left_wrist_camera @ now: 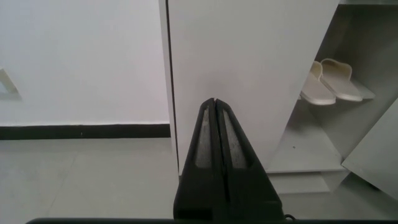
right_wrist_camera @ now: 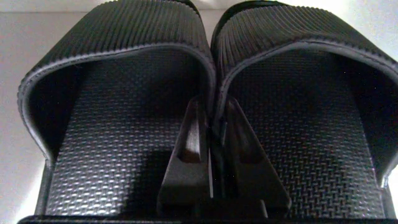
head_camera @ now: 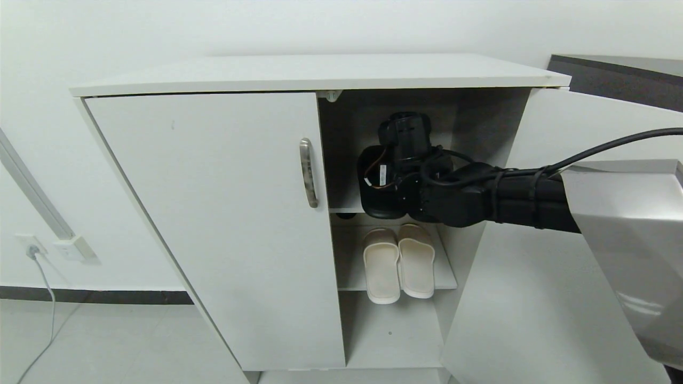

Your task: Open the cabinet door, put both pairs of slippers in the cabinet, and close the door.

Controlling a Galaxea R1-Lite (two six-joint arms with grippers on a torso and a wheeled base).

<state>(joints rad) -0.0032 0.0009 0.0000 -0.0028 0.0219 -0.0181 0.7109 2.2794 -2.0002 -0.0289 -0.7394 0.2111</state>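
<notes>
slippers (right_wrist_camera: pixel 118 143), black, pinched together in the right pincer (right_wrist_camera: pixel 214 112) inside the cabinet (head_camera: pixel 320 72); left pincer (left_wrist_camera: pixel 214 106) pressed together

Bright, even room light; the cabinet interior (head_camera: pixel 346 149) lies in shadow.

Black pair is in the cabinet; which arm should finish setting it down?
Right. The right gripper is inside the cabinet, clamped on the black slippers at the upper shelf. The left gripper is shut outside, facing the closed door.
</notes>
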